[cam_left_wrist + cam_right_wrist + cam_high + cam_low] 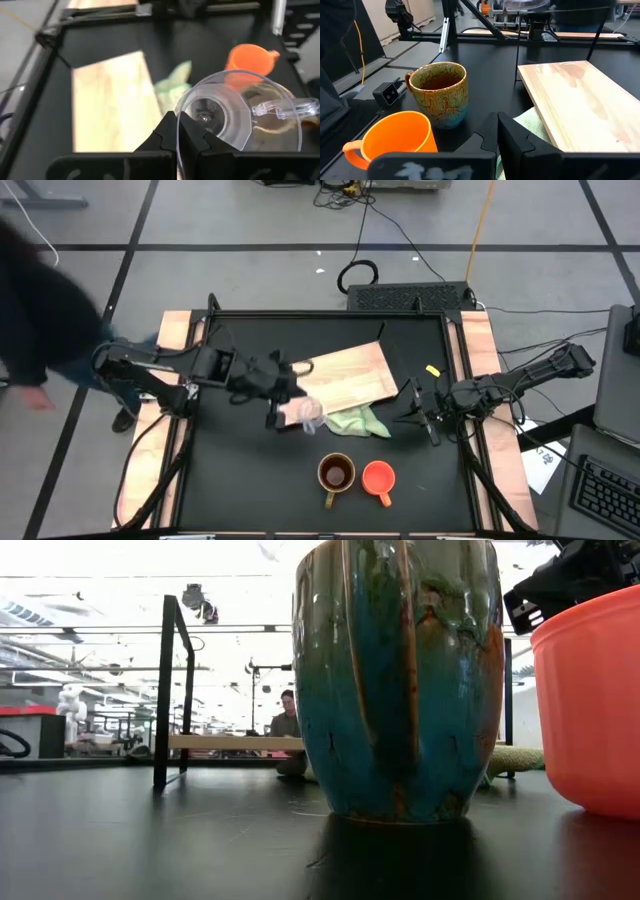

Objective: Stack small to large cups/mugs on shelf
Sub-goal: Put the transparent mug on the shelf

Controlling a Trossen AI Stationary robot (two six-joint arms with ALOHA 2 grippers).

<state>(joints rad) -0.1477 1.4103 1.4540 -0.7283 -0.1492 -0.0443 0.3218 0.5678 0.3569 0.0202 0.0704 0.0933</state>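
My left gripper (283,406) is shut on the small clear glass cup (306,413), near the near-left corner of the light-wood shelf board (345,377). In the left wrist view the cup (235,115) shows its mouth and clear handle (285,107). The olive-brown mug (336,473) and the orange mug (378,477) stand upright side by side on the table near its near edge, as the right wrist view shows for the brown mug (440,92) and the orange mug (395,137). My right gripper (415,408) is shut and waits right of the board. My left gripper holds the clear cup by its rim (178,116), on the side away from the handle. The wall is pinched between the two fingers (167,137), one inside the cup and one outside. The cup is upright, mouth toward the wrist.
A pale green cloth (356,421) lies bunched at the board's near edge, between the cup and my right gripper. A yellow tag (432,370) lies right of the board. A person's dark sleeve and hand (35,395) show beyond the table's left side. Raised rails edge the table.
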